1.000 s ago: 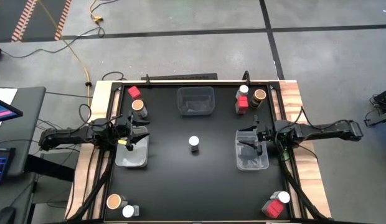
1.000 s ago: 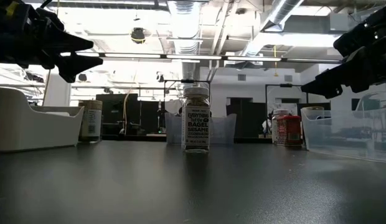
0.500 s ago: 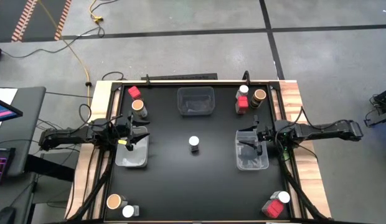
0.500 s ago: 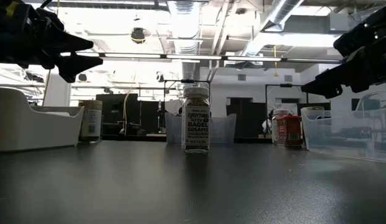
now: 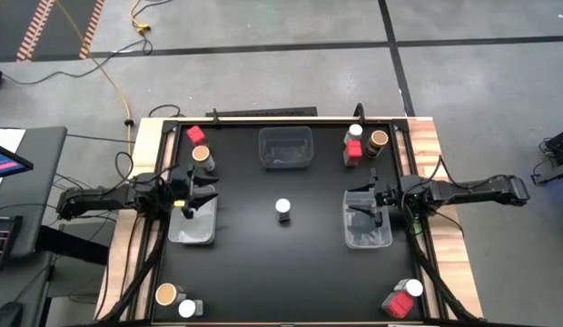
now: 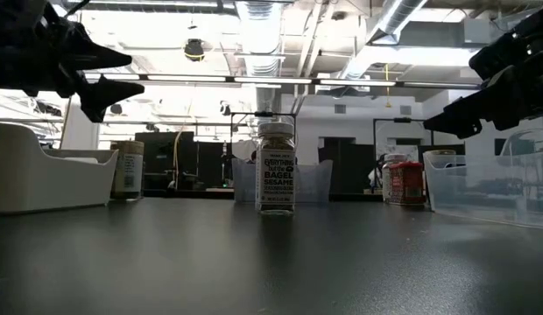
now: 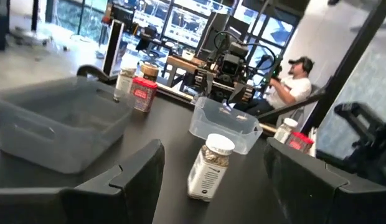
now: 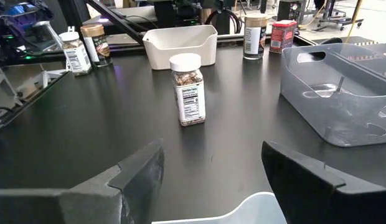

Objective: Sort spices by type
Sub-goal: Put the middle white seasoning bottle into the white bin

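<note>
1. A white-capped spice jar (image 5: 282, 209) stands upright and alone at the centre of the black table (image 5: 263, 272), seen from above; its label faces the low camera (image 6: 276, 178).
2. At 9 o'clock from that jar, the left gripper (image 5: 198, 199) hangs over a white bin (image 5: 192, 227), its two fingers spread and holding nothing.
3. At 3 o'clock, the right gripper (image 5: 363, 208) hangs over a clear bin (image 5: 367, 229), fingers likewise apart and empty.
4. A second clear bin (image 5: 285, 147) sits at 12 o'clock, near the table's far edge.
5. Toward 10 o'clock, a red square-topped container (image 5: 195, 134) lies just beside a tan-lidded jar (image 5: 202, 155).
6. Toward 2 o'clock, three containers cluster: a white-capped one (image 5: 355, 132), a red one (image 5: 352, 152) and a brown-lidded jar (image 5: 379, 141).
7. At 7 o'clock, in the near corner, a tan-lidded round jar (image 5: 165, 294) stands beside a white-capped round jar (image 5: 187, 309).
8. At 5 o'clock, in the opposite near corner, a red-topped container (image 5: 397, 306) touches or nearly touches a white-capped neighbour (image 5: 413, 290).
9. The left wrist camera looks past its own dark fingers (image 7: 140, 177) to the centre jar and, beyond the table, a seated person (image 7: 291, 87).
</note>
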### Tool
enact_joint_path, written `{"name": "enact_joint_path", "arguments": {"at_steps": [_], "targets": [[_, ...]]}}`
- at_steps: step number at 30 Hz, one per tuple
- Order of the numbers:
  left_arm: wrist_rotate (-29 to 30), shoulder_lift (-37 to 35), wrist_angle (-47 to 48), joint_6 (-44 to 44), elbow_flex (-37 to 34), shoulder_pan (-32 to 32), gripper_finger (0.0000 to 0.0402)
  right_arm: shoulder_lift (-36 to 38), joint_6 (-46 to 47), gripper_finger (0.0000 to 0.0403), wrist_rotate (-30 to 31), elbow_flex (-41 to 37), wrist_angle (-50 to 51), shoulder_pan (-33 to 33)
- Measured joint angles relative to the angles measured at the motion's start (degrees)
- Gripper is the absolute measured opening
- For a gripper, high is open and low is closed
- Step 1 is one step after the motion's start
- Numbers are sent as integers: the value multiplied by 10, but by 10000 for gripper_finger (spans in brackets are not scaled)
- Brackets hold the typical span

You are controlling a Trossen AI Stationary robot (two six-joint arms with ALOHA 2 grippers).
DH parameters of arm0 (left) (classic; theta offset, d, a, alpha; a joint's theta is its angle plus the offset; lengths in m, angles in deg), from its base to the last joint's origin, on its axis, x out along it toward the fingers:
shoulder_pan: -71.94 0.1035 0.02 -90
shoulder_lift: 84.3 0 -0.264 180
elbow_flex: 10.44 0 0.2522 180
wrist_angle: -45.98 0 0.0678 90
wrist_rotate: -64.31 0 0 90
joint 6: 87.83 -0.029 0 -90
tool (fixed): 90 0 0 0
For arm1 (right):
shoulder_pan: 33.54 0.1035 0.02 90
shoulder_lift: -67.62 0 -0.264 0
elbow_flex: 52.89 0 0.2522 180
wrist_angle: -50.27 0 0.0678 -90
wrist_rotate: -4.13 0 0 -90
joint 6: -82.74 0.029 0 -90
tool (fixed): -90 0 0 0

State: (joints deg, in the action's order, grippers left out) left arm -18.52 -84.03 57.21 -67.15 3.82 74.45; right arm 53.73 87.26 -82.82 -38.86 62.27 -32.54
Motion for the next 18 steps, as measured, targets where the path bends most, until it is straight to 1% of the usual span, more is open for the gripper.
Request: {"name": "enact_joint_path", "arguments": {"at_steps": [3,5,11,13,15,18], "targets": [[2,0,-4,43,0,0,263,0,0,295,0,0,0,0],[3,0,-5,53,4,0,263,0,0,295,0,0,0,0],[3,12,19,30,34,0,263,0,0,295,0,0,0,0],[6,29,50,25,55,0,263,0,0,295,0,0,0,0],[9,58,100,23,82,0,263,0,0,295,0,0,0,0],[10,119,161,23,115,0,263,0,0,295,0,0,0,0]]}}
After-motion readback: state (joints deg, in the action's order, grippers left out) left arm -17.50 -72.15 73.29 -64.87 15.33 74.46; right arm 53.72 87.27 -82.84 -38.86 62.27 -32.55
